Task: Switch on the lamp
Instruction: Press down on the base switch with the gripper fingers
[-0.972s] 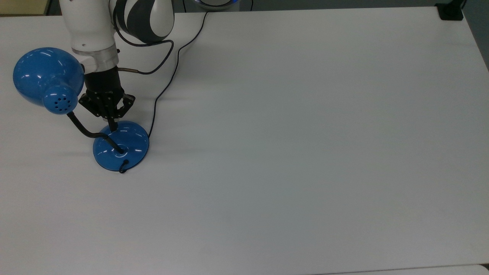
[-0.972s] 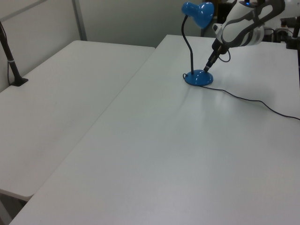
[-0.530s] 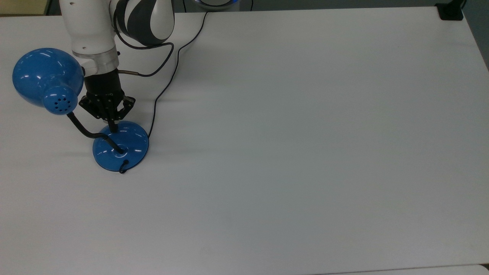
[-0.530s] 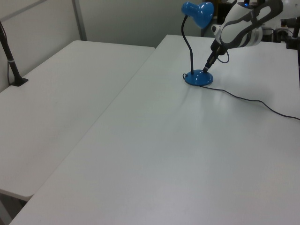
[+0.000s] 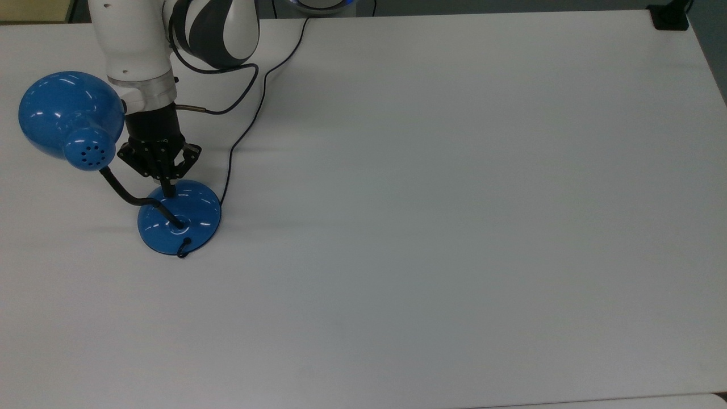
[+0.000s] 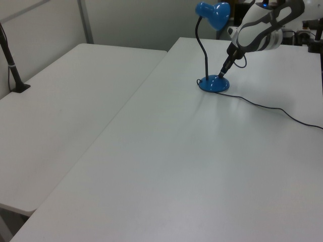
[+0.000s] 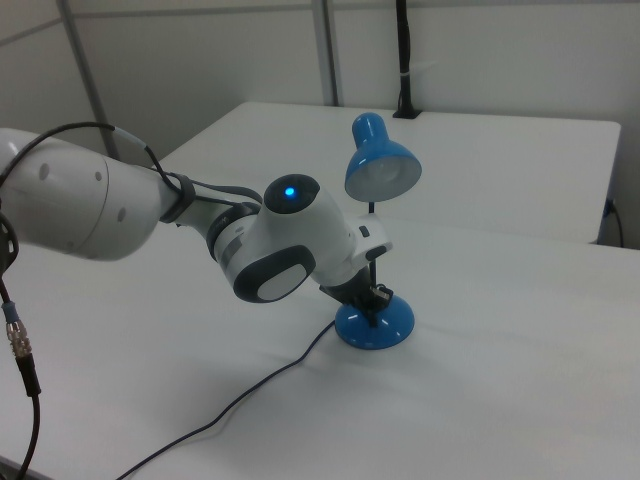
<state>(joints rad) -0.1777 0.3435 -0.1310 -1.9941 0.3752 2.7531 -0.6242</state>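
The claw, fingers pinched together and grasping nothing, presses its tip on the round base of one blue desk lamp on the table.

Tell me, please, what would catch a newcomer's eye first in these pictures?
First, the glossy blue lamp, standing near the top view's left edge on a bare white table, its dome shade bent away from the base. Next, the white arm reaching down, its black pincer shut and pressing its tip onto the lamp's round base. A thin black cord trails from the base across the table.
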